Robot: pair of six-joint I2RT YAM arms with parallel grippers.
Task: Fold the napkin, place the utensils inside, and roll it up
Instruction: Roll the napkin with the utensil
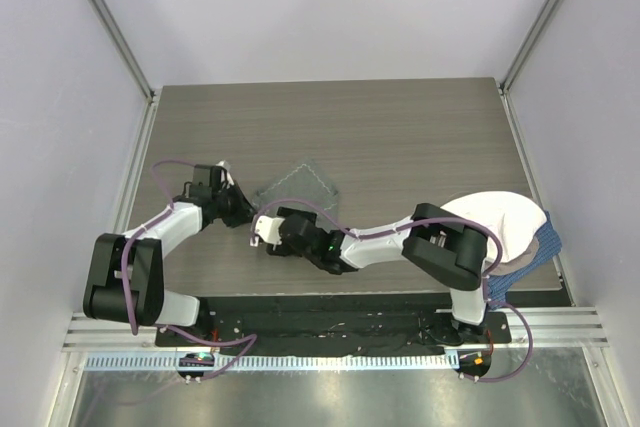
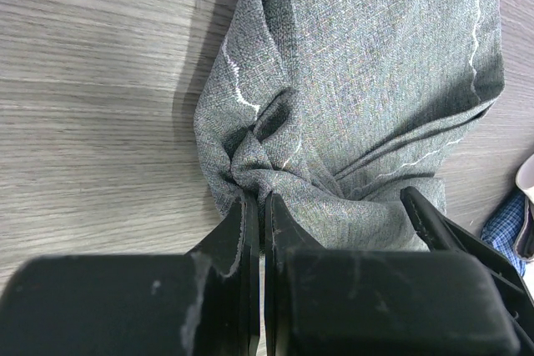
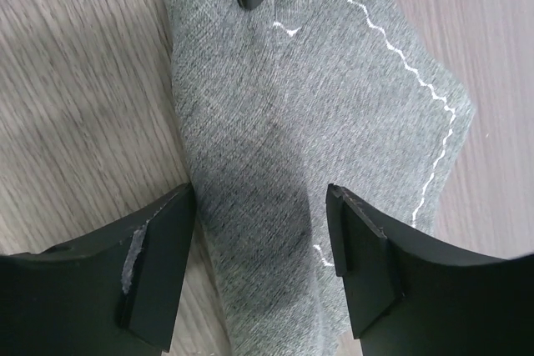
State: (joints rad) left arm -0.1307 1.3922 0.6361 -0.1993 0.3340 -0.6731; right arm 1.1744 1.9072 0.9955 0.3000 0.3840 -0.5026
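The grey-green napkin (image 1: pixel 300 185) lies bunched on the wooden table, between and partly under both grippers. In the left wrist view the napkin (image 2: pixel 375 81) is gathered into creases, and my left gripper (image 2: pixel 260 199) is shut on a pinched fold at its near edge. My left gripper (image 1: pixel 240 207) sits at the cloth's left corner. My right gripper (image 1: pixel 263 231) is open just to the right of it. In the right wrist view its jaws (image 3: pixel 263 214) straddle a flat strip of napkin (image 3: pixel 284 97) without closing on it. No fork is in view.
A cream-white cloth (image 1: pixel 495 219) lies on a blue checked cloth (image 1: pixel 536 257) at the table's right edge. A corner of the checked cloth also shows in the left wrist view (image 2: pixel 505 216). Grey walls and rails enclose the table (image 1: pixel 400 127).
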